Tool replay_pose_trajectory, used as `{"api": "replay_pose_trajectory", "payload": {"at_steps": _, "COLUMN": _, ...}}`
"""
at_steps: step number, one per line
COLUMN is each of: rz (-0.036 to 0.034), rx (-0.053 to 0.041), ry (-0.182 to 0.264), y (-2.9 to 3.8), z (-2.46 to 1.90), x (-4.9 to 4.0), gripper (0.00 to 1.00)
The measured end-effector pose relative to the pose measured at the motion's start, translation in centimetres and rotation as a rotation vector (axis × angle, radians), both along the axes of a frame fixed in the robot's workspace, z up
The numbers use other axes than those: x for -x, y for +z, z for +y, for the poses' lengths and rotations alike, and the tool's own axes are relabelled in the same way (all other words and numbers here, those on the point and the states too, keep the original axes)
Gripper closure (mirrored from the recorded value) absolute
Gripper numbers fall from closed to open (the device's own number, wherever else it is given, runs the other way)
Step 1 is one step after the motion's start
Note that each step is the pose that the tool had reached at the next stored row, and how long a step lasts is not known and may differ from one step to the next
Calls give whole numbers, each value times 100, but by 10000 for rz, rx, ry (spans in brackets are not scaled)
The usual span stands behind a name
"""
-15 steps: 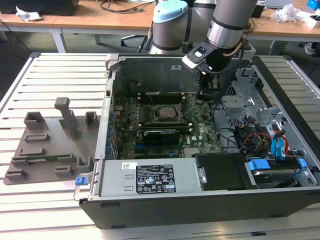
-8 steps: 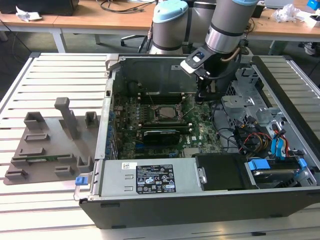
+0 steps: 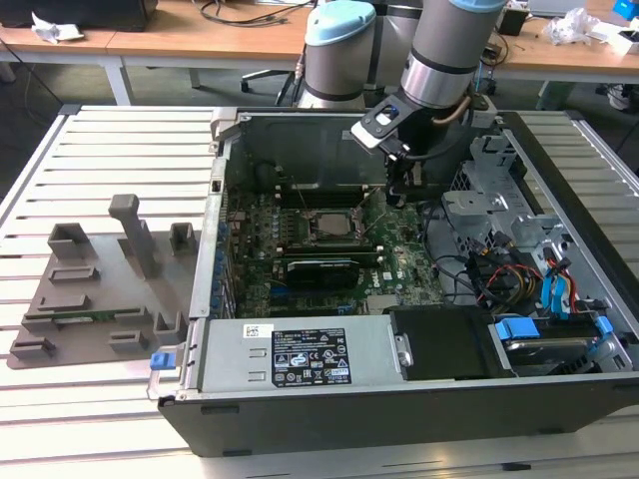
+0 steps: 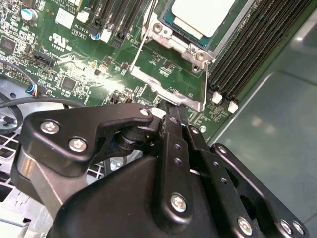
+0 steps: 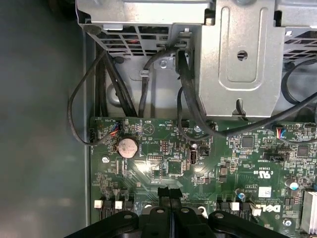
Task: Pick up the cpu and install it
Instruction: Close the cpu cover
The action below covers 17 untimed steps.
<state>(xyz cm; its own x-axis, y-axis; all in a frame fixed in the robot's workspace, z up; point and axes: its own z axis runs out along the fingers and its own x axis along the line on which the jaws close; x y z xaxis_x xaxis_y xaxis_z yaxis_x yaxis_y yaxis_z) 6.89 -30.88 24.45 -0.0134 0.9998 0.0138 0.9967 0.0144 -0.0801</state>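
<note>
Though the second wrist view crops its far part, you find the cpu (image 4: 202, 15) lying in the metal-framed socket (image 4: 159, 29) on the motherboard (image 4: 74, 59). Gripper (image 4: 171, 111): fingers closed together, nothing seen between them, tips just beside the socket frame's edge. Whether they touch it is hidden behind the gripper's own black body.

In the second wrist view the cpu (image 4: 200, 14) is cut by the picture's edge, and the gripper (image 4: 171, 110) covers a large part of the motherboard (image 4: 74, 64). In the exterior view the arm (image 3: 449, 50) leaves the picture at 12 o'clock and the computer case (image 3: 300, 419) at 3 o'clock. The print on its label (image 3: 310, 356) is too small to tell.
</note>
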Motion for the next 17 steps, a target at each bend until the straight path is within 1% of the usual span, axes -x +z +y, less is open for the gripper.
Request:
{"api": "replay_pose_trajectory", "payload": {"at_steps": 6, "rz": 0, "rx": 0, "ry": 2, "y": 0, "z": 0, "x": 87, "gripper": 89}}
{"api": "replay_pose_trajectory", "payload": {"at_steps": 9, "rz": 0, "rx": 0, "ry": 2, "y": 0, "z": 0, "x": 117, "gripper": 89}}
{"api": "replay_pose_trajectory", "payload": {"at_steps": 17, "rz": 0, "rx": 0, "ry": 2, "y": 0, "z": 0, "x": 244, "gripper": 89}}
